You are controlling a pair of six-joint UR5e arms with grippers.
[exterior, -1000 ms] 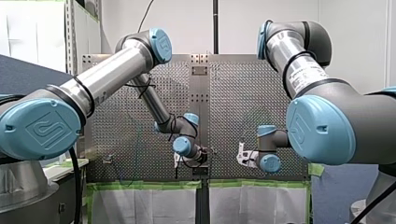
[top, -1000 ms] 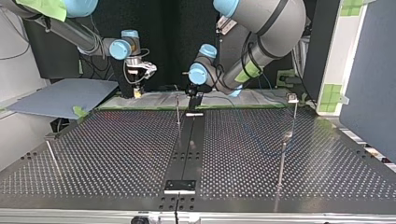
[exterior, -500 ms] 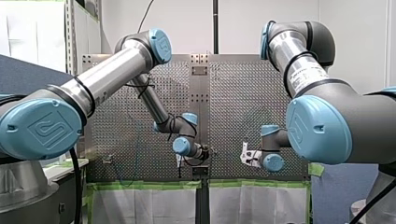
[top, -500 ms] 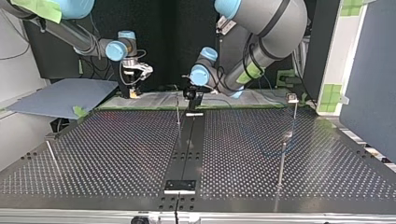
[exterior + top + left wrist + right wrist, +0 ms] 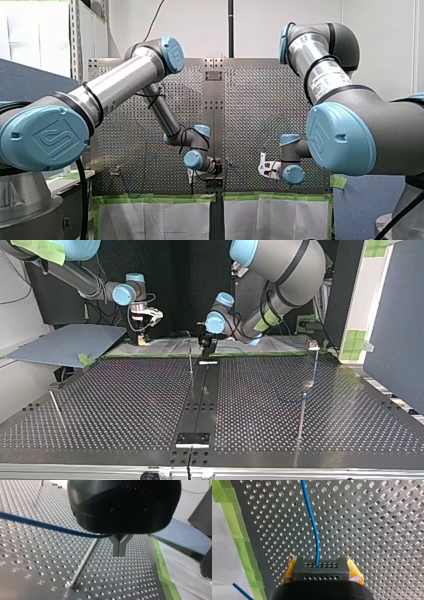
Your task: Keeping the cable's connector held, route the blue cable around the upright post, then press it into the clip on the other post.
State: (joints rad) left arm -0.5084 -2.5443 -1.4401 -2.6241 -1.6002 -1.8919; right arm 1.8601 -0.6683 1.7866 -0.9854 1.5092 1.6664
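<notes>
Right wrist view, query: where does the blue cable (image 5: 311, 517) lie, and what holds it?

Reply: The blue cable runs over the perforated table (image 5: 374, 530) and enters the black connector (image 5: 321, 569). My right gripper (image 5: 321, 566) pinches the connector between its yellow pads (image 5: 355, 572), one pad against each side. Green tape (image 5: 233, 512) borders the table beside the gripper.

Query, left wrist view: state of the other jaws?

Reply: My left gripper (image 5: 119, 553) has its metal fingers (image 5: 116, 544) pressed together toward their tips. The blue cable comes in from the side in a nearly straight line and ends in the notch at the fingers' root, so the jaws are closed around it. The upright post (image 5: 83, 562) stands in the table just beside the fingers, on the cable's side. Contact between cable and post cannot be determined.

Query, top view: positions?

Reply: Both grippers are at the table's far edge. The right one is at the view's left. The left one is near the middle, close to the upright post. The other post (image 5: 314, 365), with the clip (image 5: 313, 344) at its top, stands well apart at the view's right.
</notes>
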